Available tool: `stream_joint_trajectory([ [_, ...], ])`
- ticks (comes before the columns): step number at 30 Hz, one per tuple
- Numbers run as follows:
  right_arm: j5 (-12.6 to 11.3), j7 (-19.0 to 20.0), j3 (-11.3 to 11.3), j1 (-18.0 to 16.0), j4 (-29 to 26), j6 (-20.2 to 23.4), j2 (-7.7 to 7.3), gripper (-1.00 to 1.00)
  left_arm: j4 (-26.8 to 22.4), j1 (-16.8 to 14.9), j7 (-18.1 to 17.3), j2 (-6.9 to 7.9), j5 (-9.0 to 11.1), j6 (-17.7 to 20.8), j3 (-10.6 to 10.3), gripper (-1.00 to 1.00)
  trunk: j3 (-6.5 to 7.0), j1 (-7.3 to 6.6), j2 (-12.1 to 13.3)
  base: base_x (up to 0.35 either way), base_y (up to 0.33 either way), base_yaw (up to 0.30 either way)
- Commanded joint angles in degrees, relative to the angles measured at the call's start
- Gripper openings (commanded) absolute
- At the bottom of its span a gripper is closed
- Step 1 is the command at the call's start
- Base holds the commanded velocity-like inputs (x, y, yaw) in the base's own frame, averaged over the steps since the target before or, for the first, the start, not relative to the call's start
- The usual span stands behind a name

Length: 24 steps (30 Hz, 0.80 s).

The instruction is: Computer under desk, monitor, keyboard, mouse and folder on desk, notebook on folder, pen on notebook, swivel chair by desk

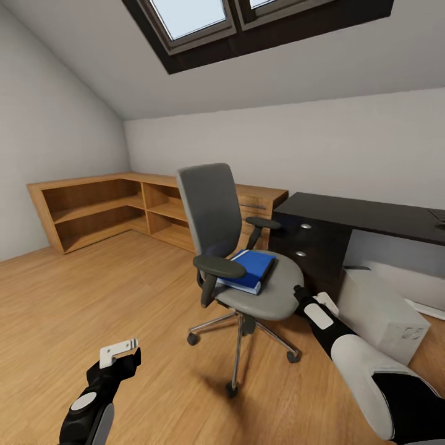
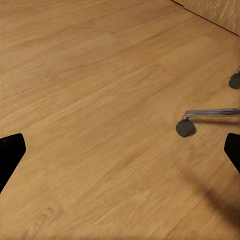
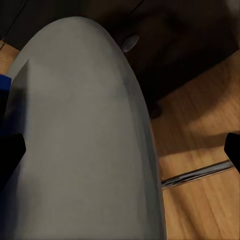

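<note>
The grey swivel chair [image 1: 213, 213] stands mid-room on the wood floor. A blue folder [image 1: 252, 269] lies flat on its seat [image 3: 85, 135]. The dark desk [image 1: 364, 213] with drawers stands behind it to the right, and a pale computer tower [image 1: 380, 312] sits on the floor beneath it. My right gripper [image 1: 301, 293] is open at the seat's right edge, beside the folder [image 3: 4, 85] and not touching it. Low on the left, my left gripper [image 1: 120, 350] hangs open over bare floor, apart from the chair's caster [image 2: 185, 128].
Wooden corner shelves [image 1: 99, 207] run along the far left and back walls. The chair's chrome legs [image 1: 272, 337] spread over the floor between my arms. A flat white object [image 1: 426, 308] lies on the floor under the desk. Skylights sit in the sloped ceiling.
</note>
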Motion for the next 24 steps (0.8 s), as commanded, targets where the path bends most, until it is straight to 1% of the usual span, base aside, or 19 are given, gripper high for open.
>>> stream_joint_trajectory([
  [1, -0.3, -0.1, -0.1, 0.0, -0.1, -0.1, 0.01, 1.0, -0.1, 0.0, 0.3, -0.02, 0.6, 0.2, 0.0, 1.0, -0.06, -0.01, 0.0, 0.0, 0.0, 0.0],
  [6, -0.3, -0.1, -0.1, 0.0, -0.1, -0.2, 0.01, 1.0, -0.5, 0.0, 0.3, -0.02, 0.8, 0.3, 0.0, 1.0, -0.06, -0.01, 0.0, 0.0, 0.0, 0.0],
  [14, -0.4, -0.1, -0.1, 0.0, -0.1, 0.1, 0.01, 1.0, -0.9, 0.0, 0.4, -0.29, 0.9, 0.3, 0.1, 1.0, -1.93, 0.19, -0.1, 0.0, 0.0, 0.0],
  [24, -0.4, -0.1, -0.1, 0.0, -0.1, 0.1, 0.01, 1.0, -0.8, 0.0, 0.3, -0.29, 0.8, 0.4, 0.1, 1.0, -1.93, 0.19, -0.1, 0.0, 0.0, 0.001],
])
